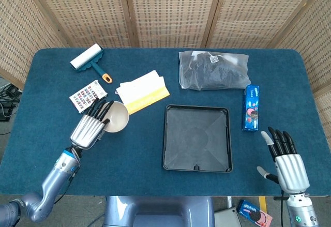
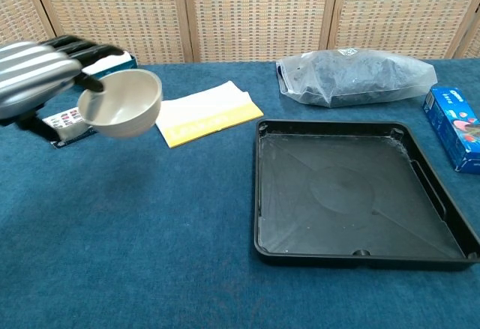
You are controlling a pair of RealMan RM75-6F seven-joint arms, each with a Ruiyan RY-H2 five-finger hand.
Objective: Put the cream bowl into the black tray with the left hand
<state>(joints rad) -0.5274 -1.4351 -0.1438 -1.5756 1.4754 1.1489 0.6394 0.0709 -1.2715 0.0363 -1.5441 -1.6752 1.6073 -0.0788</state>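
Cream bowl (image 2: pixel 121 103) hangs above the blue table (image 2: pixel 150 254), tipped slightly, well left of the black tray (image 2: pixel 352 190). Fingers of the left hand (image 2: pixel 37 74) pinch its near rim. It looks light, rigid and smooth, so a rim hold probably suits it, though it could slip or swing. Beyond lie a yellow-edged paper pad (image 2: pixel 202 113) and a card (image 1: pixel 88 95). The right hand (image 1: pixel 287 162) rests empty, fingers spread.

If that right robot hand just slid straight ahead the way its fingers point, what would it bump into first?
Probably the blue snack box. The right robot hand points up the table and slightly left, and the box lies nearest that line. It might just slip past on the right; depth is hard to judge.
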